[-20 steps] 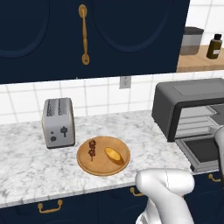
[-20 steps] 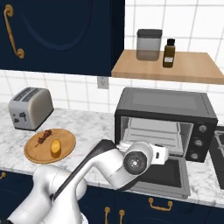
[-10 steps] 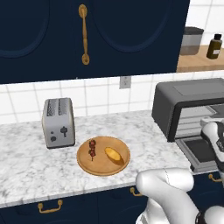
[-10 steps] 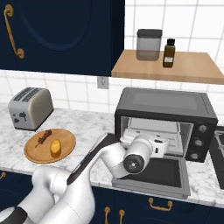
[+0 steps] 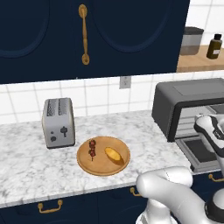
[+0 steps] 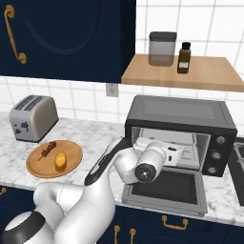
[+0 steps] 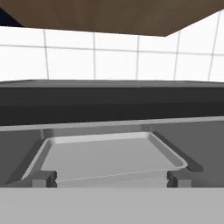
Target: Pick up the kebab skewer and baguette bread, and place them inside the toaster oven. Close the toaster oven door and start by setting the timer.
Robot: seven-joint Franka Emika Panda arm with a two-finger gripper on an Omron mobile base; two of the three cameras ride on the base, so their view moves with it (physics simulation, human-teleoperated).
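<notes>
The gripper (image 6: 175,153) stands wide open with nothing between its fingers (image 7: 43,178), level with the mouth of the toaster oven (image 6: 181,116) and pointing into it. Against the picture a second ago, the hand has risen and moved in toward the oven: it then hung lower, in front of the dropped door (image 6: 167,190), and now sits above the door's near half, just at the opening. In the left base view the wrist, formerly at the right edge by the door, now stands higher beside the oven's front. The base has not driven; the rest of the scene lies as before.

The hand view looks straight into the oven, where a grey tray (image 7: 109,155) lies flat on the floor of the cavity, bare, with the oven's dark top edge above it and white wall tiles beyond.

The skewer (image 5: 92,148) and the baguette (image 5: 113,154) lie unmoved on the round wooden plate (image 5: 89,165), skewer to the left, baguette to the right, apart from each other. The plate rests on the marble counter (image 5: 30,168), just right of the silver toaster (image 5: 58,122) and well left of the oven. The oven door lies fully open and flat.
</notes>
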